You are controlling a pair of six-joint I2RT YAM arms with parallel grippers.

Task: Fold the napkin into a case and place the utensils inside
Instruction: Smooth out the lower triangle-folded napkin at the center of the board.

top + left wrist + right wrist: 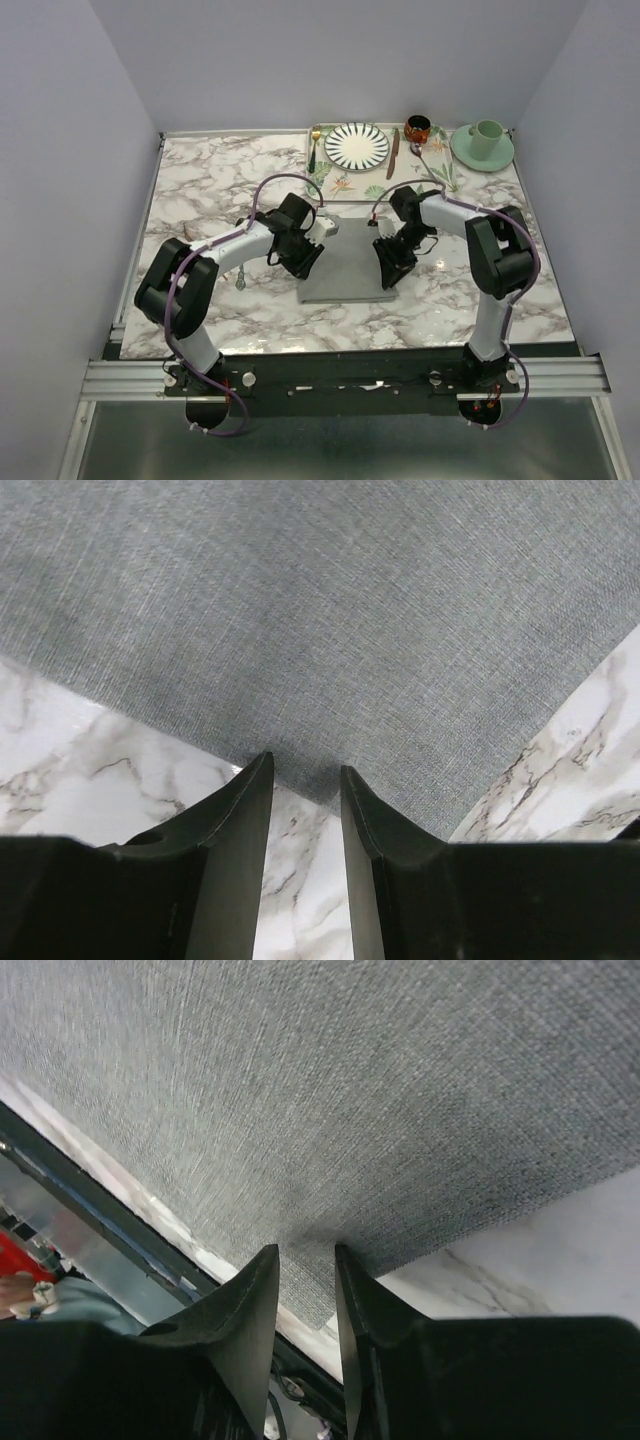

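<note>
My left gripper sits at the near-left corner of the napkin, jaws narrowly apart, pinching nothing. The napkin lies flat between both arms. My right gripper straddles its near-right corner, jaws narrowly parted too.

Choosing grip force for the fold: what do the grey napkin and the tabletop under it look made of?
Napkin: matte woven cloth, perhaps linen or cotton; fine crisscross threads show close up. Tabletop: smooth, white with grey-brown veins like marble; real stone or printed laminate cannot be told.
</note>
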